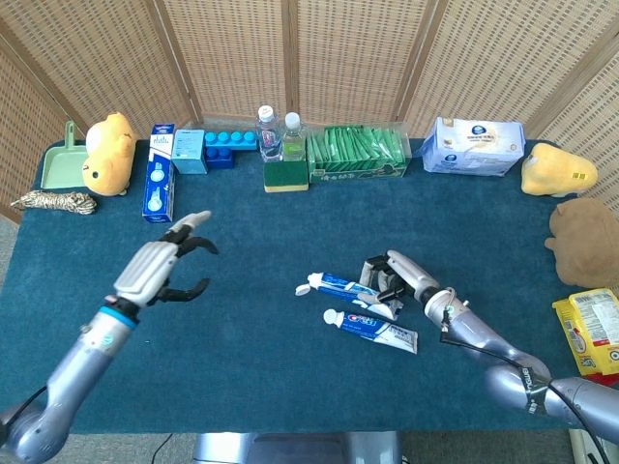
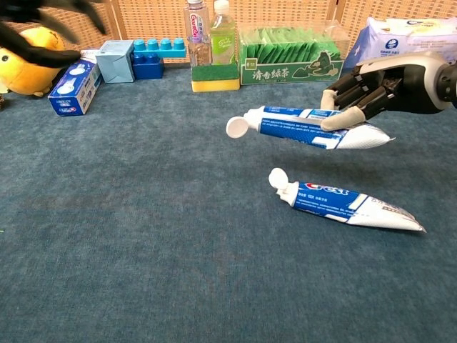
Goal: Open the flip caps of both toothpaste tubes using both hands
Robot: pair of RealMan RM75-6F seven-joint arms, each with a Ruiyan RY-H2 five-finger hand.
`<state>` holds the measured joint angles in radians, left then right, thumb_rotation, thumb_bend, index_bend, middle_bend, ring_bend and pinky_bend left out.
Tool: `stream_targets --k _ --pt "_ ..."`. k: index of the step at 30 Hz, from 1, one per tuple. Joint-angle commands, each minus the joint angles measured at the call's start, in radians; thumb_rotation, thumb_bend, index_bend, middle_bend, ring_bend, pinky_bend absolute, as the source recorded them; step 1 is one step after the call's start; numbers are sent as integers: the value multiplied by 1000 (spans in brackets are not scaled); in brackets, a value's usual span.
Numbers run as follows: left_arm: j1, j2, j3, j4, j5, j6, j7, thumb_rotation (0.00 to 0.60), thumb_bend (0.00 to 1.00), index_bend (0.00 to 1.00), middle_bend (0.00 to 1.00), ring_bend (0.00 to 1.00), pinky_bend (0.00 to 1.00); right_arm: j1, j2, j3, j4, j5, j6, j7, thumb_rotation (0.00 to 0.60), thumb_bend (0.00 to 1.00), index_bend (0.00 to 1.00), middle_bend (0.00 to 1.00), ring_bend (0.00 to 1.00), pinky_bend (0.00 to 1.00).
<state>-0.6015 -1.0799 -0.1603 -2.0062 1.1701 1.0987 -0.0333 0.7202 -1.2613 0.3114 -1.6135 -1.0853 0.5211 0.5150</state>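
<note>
Two blue and white toothpaste tubes sit mid-table. My right hand grips the upper tube by its tail end, holding it just above the cloth with its flip cap hinged open toward the left. The lower tube lies flat on the blue cloth, its cap also flipped open. My left hand is far to the left, raised, fingers spread and holding nothing; in the chest view only its blurred dark fingers show at the top left corner.
Along the back stand a blue box, blue blocks, two bottles behind a sponge, a green packet box and a tissue pack. Plush toys sit at both sides. A snack bag lies at the right edge.
</note>
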Motion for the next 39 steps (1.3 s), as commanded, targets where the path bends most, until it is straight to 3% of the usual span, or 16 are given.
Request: stream_targets --k 1,5,15,20,25,30,32,39 --pt "83 72 55 -40 67 72 -14 600 337 323 46 0 172 -18 -35 -11 43 -37 67 -23 600 436 626 534 477 352" --pt "162 121 99 -56 118 143 -19 600 336 314 46 0 168 -36 -69 -19 80 -61 144 -43 599 418 567 462 407 259" --pt "312 155 170 -48 181 271 -34 600 336 296 47 0 156 -87 -85 -64 130 -157 256 -41 393 400 352 295 181 225" --pt "351 143 175 -30 191 310 -13 600 335 289 47 0 150 -122 -79 -68 128 -206 346 -25 378 381 301 258 121 218" --pt "387 115 181 3 200 348 52 600 336 276 47 0 137 -173 -57 -87 106 -271 477 -71 397 380 303 245 106 216" --pt "414 96 183 45 184 361 100 600 336 259 50 0 108 -249 -37 -113 72 -311 638 -189 556 378 318 251 106 216" --pt "425 84 184 57 175 365 114 600 337 258 60 0 107 -283 -24 -126 53 -320 694 -245 590 378 324 257 108 216" --pt "468 14 190 133 199 418 186 600 335 258 95 0 107 -383 11 -179 2 -368 848 -403 600 376 365 268 124 216"
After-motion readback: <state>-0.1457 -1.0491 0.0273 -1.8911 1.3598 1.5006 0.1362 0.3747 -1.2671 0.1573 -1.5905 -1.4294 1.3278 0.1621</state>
